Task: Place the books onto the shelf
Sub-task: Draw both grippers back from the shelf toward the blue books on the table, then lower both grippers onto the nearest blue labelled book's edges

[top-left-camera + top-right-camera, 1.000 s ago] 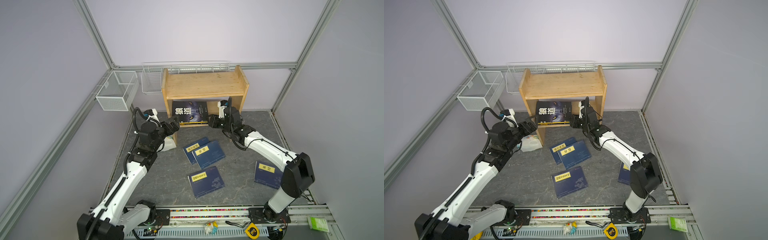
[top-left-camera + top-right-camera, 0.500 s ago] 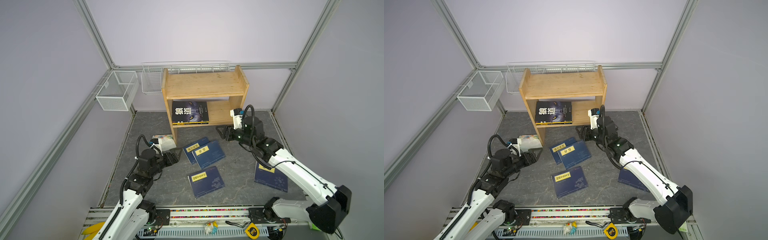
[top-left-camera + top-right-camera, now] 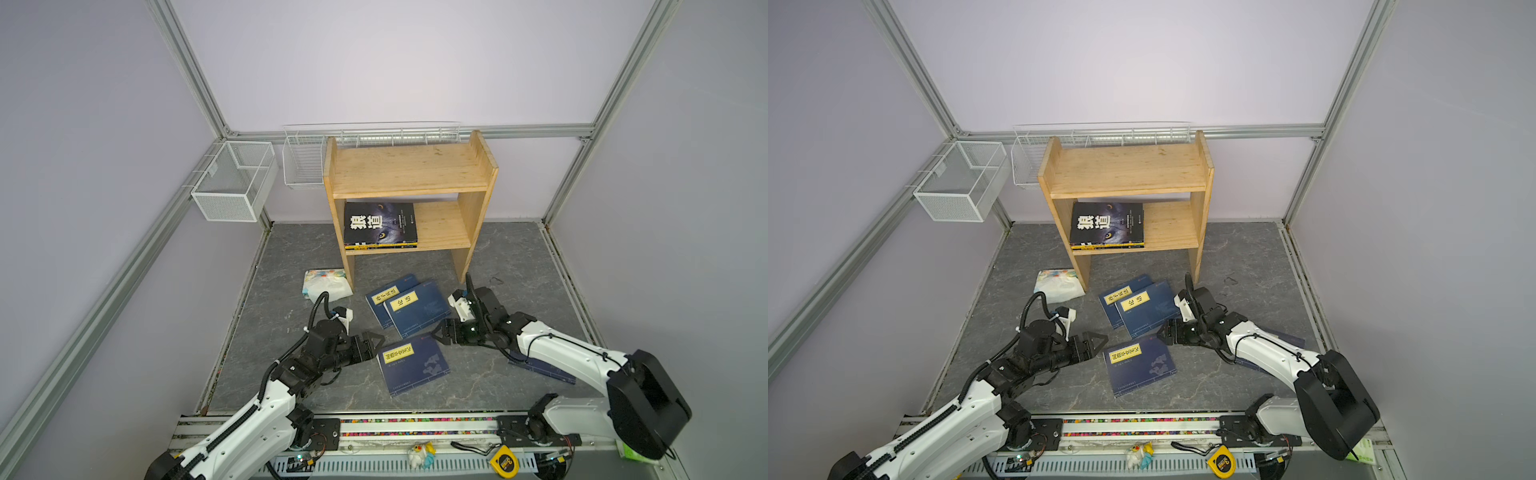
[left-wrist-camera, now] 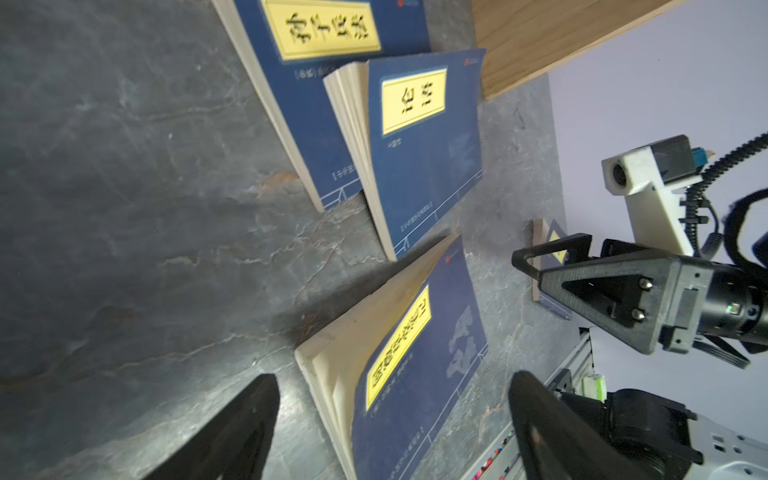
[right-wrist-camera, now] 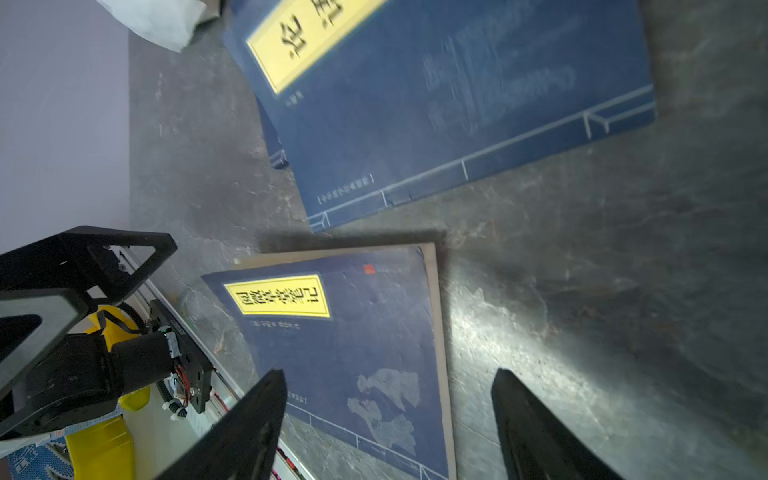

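Your left gripper [image 3: 376, 341], right gripper [image 3: 437, 332] gape empty, flanking nearest navy book [image 3: 415, 365]
Likely light and floppy — pinch its nine-o'clock page edge.

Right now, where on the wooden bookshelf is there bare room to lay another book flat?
The light wooden shelf's top board is entirely bare between its raised ends. On the lower board, the right half is free, bordered by the black-covered book stack and the right side panel. Crowded: the left half, under that stack.
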Available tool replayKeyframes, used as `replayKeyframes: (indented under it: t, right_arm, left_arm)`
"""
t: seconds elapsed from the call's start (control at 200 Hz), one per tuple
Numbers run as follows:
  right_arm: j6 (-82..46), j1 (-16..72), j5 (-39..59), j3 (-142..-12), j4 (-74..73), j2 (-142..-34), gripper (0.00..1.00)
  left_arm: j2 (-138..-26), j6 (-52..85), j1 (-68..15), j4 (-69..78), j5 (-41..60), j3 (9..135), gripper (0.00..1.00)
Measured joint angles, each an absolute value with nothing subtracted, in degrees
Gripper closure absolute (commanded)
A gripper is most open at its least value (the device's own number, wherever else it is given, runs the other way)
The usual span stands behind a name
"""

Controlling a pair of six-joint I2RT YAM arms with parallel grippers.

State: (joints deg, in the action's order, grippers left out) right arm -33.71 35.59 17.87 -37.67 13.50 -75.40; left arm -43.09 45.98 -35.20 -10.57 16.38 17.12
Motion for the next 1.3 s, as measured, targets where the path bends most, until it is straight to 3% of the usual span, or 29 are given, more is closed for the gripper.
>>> replayKeyframes:
  t: [0.6,1.3]
  right_arm:
    - [-35.3,39.4,15.5,-37.1,7.3,-84.5,0.3]
    - [-36.0,39.9,15.3,-37.2,4.6,-85.8,0.36]
  left_arm:
    - [-51.2,55.9,-40.6,-2.9,12.4,12.5,0.22]
    - [-58.2,61.8,-42.5,8.8,11.6,13.3,0.28]
